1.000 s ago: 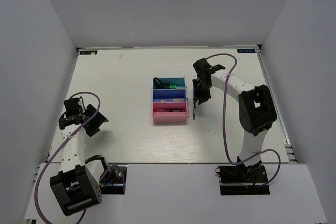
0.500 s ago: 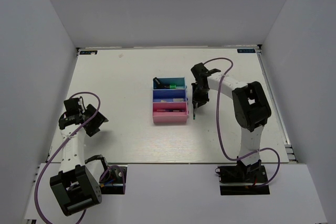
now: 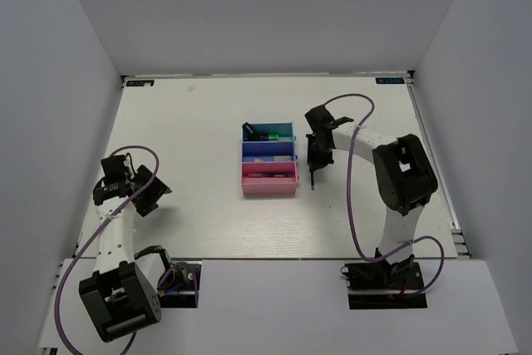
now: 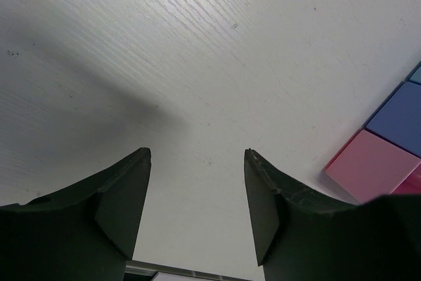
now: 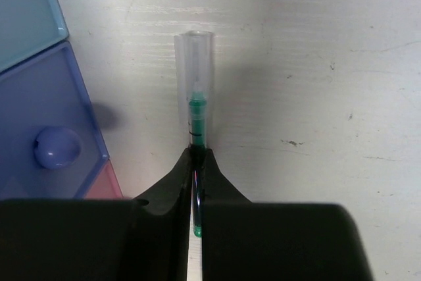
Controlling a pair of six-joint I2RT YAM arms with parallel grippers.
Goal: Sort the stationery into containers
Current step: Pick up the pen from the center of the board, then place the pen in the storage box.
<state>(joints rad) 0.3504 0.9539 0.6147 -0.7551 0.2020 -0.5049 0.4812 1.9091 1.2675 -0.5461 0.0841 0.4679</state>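
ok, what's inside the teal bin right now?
The teal bin holds a black highlighter poking over its left rim and a green-ended highlighter mid-bin. Anything beneath them is covered and too small to tell.

A white, wood-grained table [image 3: 208, 214] was enclosed on three sides by plain pale walls [image 3: 266, 14], evenly lit.

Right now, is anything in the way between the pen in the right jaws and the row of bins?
Nothing visible. The right jaws are shut on the pen, which sits just right of the bins; only a strip of table separates them.
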